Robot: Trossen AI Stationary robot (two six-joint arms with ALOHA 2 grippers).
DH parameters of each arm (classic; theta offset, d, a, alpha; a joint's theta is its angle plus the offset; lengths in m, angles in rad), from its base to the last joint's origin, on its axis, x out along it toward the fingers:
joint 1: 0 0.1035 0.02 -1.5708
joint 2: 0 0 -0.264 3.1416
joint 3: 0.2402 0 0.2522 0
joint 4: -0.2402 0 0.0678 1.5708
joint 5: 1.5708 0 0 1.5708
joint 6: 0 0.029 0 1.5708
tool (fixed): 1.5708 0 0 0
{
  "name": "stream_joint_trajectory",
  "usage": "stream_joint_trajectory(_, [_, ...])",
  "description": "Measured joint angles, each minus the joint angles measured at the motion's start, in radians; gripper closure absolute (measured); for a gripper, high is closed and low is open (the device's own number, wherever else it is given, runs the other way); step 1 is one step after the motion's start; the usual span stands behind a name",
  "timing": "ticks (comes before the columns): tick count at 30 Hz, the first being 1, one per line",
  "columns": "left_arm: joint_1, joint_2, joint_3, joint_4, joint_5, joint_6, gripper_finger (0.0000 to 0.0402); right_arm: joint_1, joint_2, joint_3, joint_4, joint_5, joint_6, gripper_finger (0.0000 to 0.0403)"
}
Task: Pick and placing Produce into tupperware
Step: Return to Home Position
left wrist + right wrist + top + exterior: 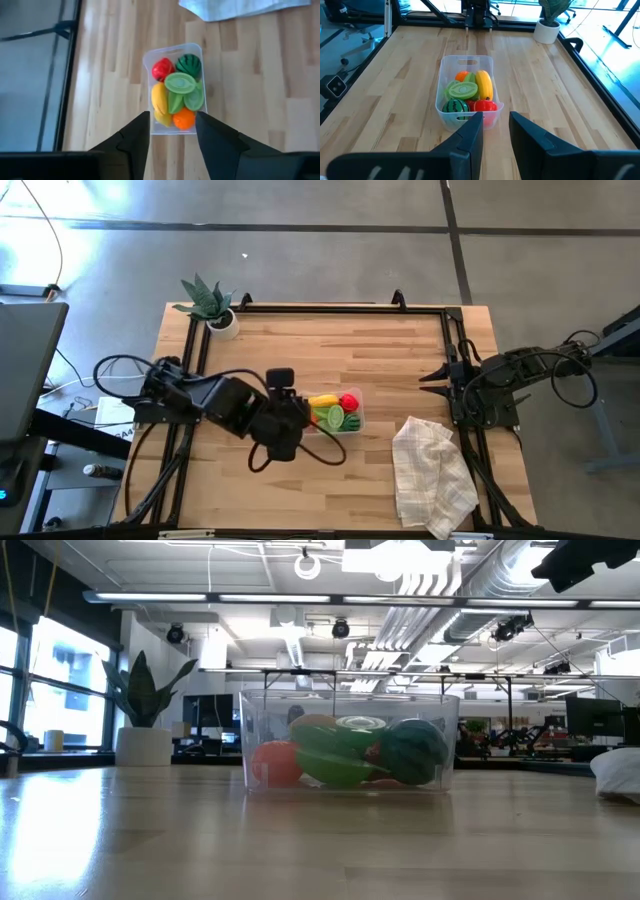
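The clear tupperware [354, 424] stands on its base mid-table, and I also see it in the low view [258, 730]. It holds a yellow banana [159, 102], an orange [184, 118], green pieces [180, 84], a striped watermelon [188, 64] and a red pepper [162, 69]. My left gripper [303, 423] hovers open above the tupperware's left end. In its wrist view [172, 131] the fingers frame that end without touching it. My right gripper [430, 377] waits open at the table's right edge, far from the tupperware [467, 61], and its wrist view [495, 125] shows the gap between its fingers.
A white checked cloth [432, 478] lies crumpled at the near right corner. A spiky potted plant [212, 307] stands at the far left corner. A black frame rail [330, 307] runs round the tabletop. Bare wood lies between the tupperware and the far edge.
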State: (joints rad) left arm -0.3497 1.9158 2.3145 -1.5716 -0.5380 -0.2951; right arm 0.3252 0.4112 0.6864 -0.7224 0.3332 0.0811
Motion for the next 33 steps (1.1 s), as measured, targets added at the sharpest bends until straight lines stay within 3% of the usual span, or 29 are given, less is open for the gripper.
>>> stream_joint_trajectory(8, [-0.026,-0.027,-0.18,0.002,-0.077,-0.161,0.029,0.0,0.0,0.0,0.0,0.0,0.0,0.0318])
stream_joint_trajectory(14, [-0.016,-0.027,-0.36,0.151,-0.007,-0.202,0.032,0.0,0.0,0.0,0.0,0.0,0.0,0.0318])
stream_joint_trajectory(22, [0.013,-0.028,-0.444,0.446,0.13,0.036,0.0367,0.0,0.0,0.0,0.0,0.0,-0.036,0.0318])
stream_joint_trajectory(27, [0.032,-0.078,-0.444,0.498,0.117,0.13,0.0392,0.0,0.0,0.0,0.0,0.0,-0.112,0.0318])
stream_joint_trajectory(33, [0.036,-0.195,-0.444,0.521,0.044,0.224,0.0397,0.0,0.001,0.0,0.0,0.0,-0.024,0.0318])
